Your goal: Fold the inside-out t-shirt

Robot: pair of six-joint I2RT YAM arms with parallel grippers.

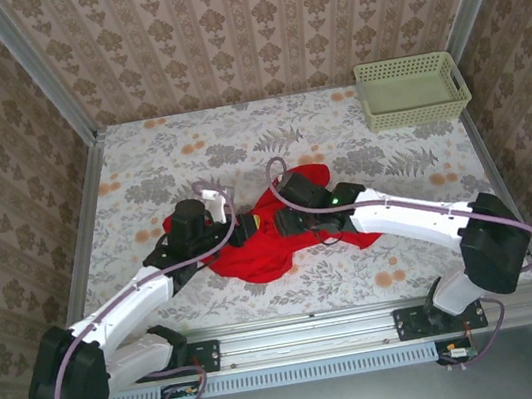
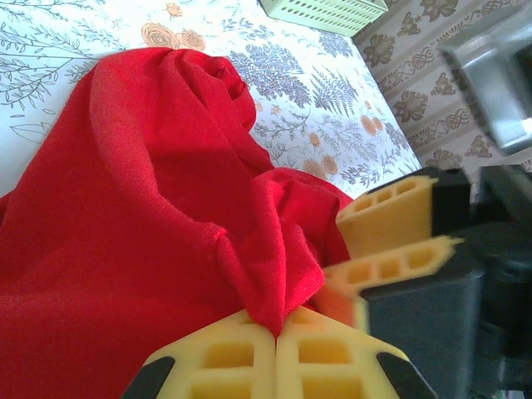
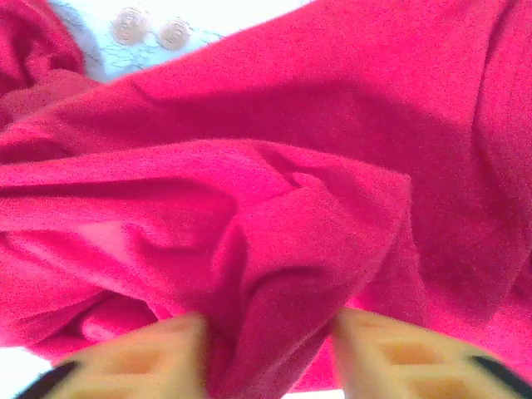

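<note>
Lying bunched at the middle of the flowered surface [image 1: 359, 144], the inside-out t-shirt [image 1: 259, 253] sits between the two arms, well apart from the pale green basket [image 1: 411, 90] in the far right corner. The left gripper [image 2: 275, 339] has its jaws pressed together on a peak of the red cloth. The right gripper [image 3: 268, 332] has its jaws apart with a thick fold between them; whether they clamp it I cannot tell.

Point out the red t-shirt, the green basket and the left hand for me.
red t-shirt [image 1: 264, 252]: top external view, middle of the bunched cloth.
green basket [image 1: 419, 114]: top external view, its near wall.
left hand [image 2: 275, 337]: left wrist view, where its fingertips meet.
</note>
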